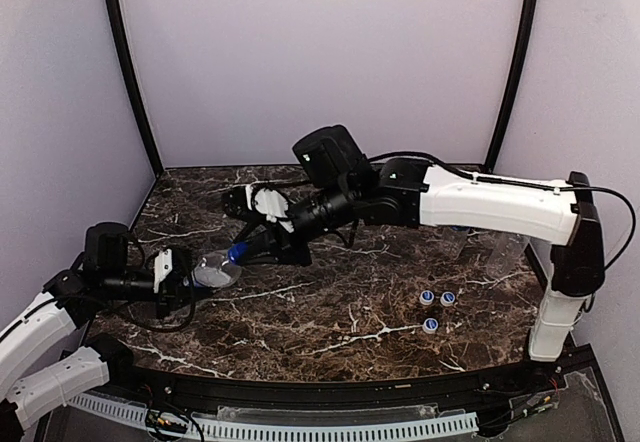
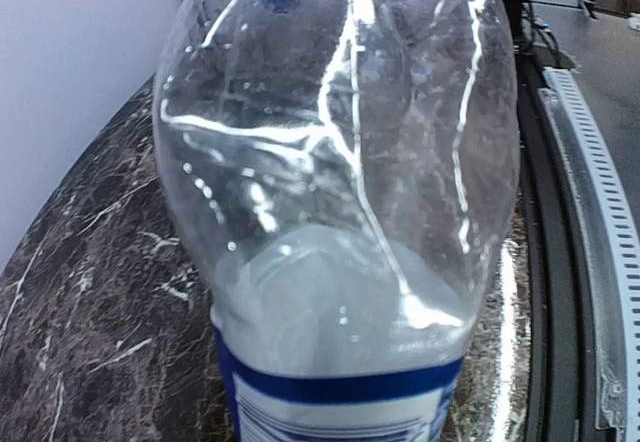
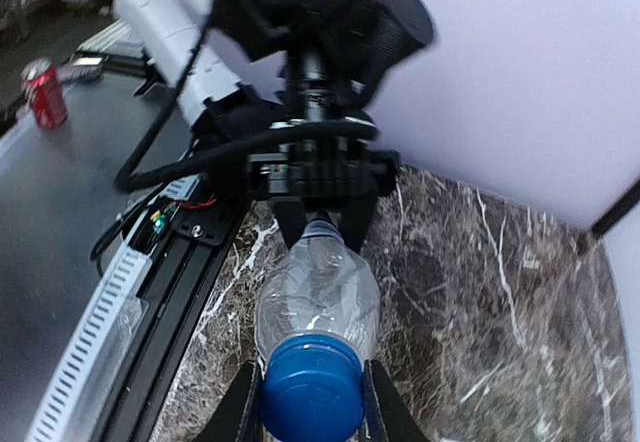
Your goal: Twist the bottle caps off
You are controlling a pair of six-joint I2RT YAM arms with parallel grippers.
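Observation:
A clear bottle [image 1: 213,270] with a dark blue label [image 2: 340,392] is held tilted above the table, between the two arms. My left gripper [image 1: 190,277] is shut on its base end. In the right wrist view its black fingers [image 3: 288,224] clamp the far end of the bottle [image 3: 318,292]. My right gripper [image 3: 312,402] is shut on the blue bottle cap [image 3: 312,387], one finger on each side. In the top view that cap [image 1: 236,254] sits at my right gripper [image 1: 245,250]. The bottle [image 2: 340,142] fills the left wrist view and hides the left fingers.
Three loose caps [image 1: 427,298] [image 1: 448,298] [image 1: 431,325] lie on the marble table [image 1: 330,312] at the right front. Something clear [image 1: 480,247] lies behind the right arm. A red can [image 3: 45,92] stands off the table. Walls enclose the back and sides.

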